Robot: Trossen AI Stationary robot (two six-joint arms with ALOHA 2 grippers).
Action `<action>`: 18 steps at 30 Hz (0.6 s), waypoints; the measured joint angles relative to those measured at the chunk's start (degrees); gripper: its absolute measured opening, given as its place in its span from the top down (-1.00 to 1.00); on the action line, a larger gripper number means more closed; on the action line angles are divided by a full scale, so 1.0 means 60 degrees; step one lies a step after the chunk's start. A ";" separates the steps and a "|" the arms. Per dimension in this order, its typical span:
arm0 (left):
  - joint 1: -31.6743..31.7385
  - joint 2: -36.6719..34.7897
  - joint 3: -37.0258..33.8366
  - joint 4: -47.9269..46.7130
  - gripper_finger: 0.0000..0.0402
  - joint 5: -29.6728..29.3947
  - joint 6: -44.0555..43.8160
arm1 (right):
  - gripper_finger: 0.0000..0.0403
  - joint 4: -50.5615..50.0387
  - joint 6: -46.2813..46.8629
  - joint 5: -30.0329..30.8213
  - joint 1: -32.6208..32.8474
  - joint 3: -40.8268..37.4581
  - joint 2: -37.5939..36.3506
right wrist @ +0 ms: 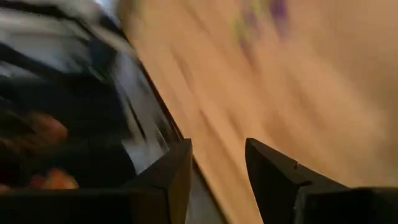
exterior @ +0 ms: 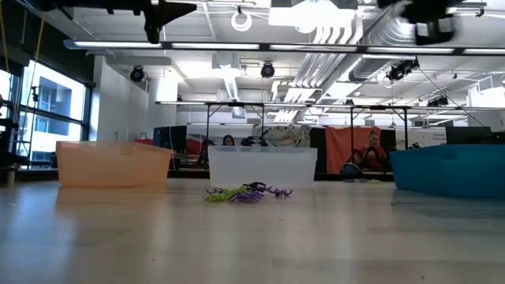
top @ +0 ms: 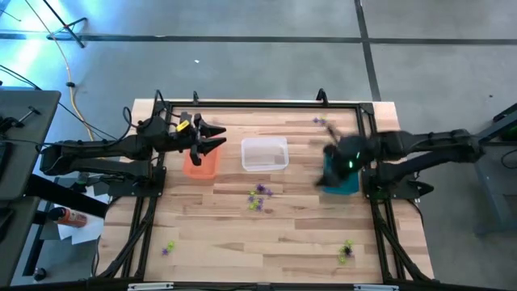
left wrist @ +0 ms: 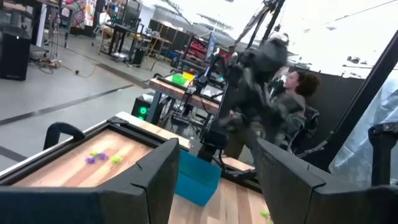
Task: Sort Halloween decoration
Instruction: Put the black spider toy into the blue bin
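Note:
The Halloween decorations are tiny purple, yellow-green and black trinkets lying loose on the wooden table. One cluster (top: 258, 196) lies near the middle, also in the low view (exterior: 248, 192). Others lie near the front right (top: 346, 249), the front left (top: 168, 248) and the far right (top: 321, 122). My left gripper (top: 216, 137) is open and empty above the orange bin (top: 200, 164); its wrist view (left wrist: 214, 180) shows nothing between the fingers. My right gripper (top: 329, 162) hangs over the teal bin (top: 346, 179), blurred; its wrist view (right wrist: 217, 165) shows it open and empty.
A clear bin (top: 265, 153) stands between the orange and teal bins, all in a row across the table's middle. In the low view they show as orange (exterior: 114, 163), clear (exterior: 262, 167) and teal (exterior: 450, 170). A black frame (top: 258, 103) borders the table. People sit in the room behind.

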 joint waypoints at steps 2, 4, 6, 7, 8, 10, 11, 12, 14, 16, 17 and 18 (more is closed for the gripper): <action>0.0000 0.0000 0.0002 -0.0026 0.05 -0.0004 0.0000 | 0.30 -0.1004 0.1121 -0.0291 0.1065 0.0000 0.0316; 0.0000 0.0000 0.0002 -0.0058 0.05 -0.0013 0.0000 | 0.31 -0.1428 0.2143 -0.0506 0.2208 0.0000 0.0682; 0.0000 0.0000 0.0001 -0.0073 0.05 -0.0018 -0.0001 | 0.31 -0.1514 0.3359 -0.0756 0.3339 0.0000 0.1084; 0.0000 0.0000 0.0002 -0.0073 0.05 -0.0018 -0.0002 | 0.31 -0.1454 0.4024 -0.0803 0.3847 0.0000 0.1308; 0.0000 0.0000 0.0002 -0.0073 0.05 -0.0018 -0.0005 | 0.31 -0.1380 0.4700 -0.0801 0.4322 0.0000 0.1546; 0.0000 0.0000 0.0001 -0.0077 0.05 -0.0018 -0.0028 | 0.31 -0.1128 0.5912 -0.0802 0.5162 0.0000 0.2074; 0.0000 0.0000 0.0002 -0.0080 0.05 -0.0018 -0.0071 | 0.31 -0.0966 0.6323 -0.0792 0.5513 0.0000 0.2359; 0.0000 0.0000 0.0002 -0.0080 0.05 -0.0018 -0.0117 | 0.31 -0.0855 0.6670 -0.0763 0.5824 0.0000 0.2653; 0.0000 0.0000 0.0002 -0.0080 0.05 -0.0018 -0.0197 | 0.31 -0.0800 0.7292 -0.0732 0.6248 0.0000 0.3269; 0.0000 0.0000 0.0000 -0.0084 0.05 -0.0018 -0.0212 | 0.31 -0.0739 0.7608 -0.0732 0.6445 0.0000 0.3882; 0.0000 0.0000 0.0002 -0.0084 0.05 -0.0018 -0.0226 | 0.31 -0.0738 0.7657 -0.0726 0.6459 0.0000 0.4169; 0.0000 0.0000 0.0001 -0.0084 0.05 -0.0017 -0.0244 | 0.31 -0.0742 0.7671 -0.0722 0.6452 0.0000 0.4455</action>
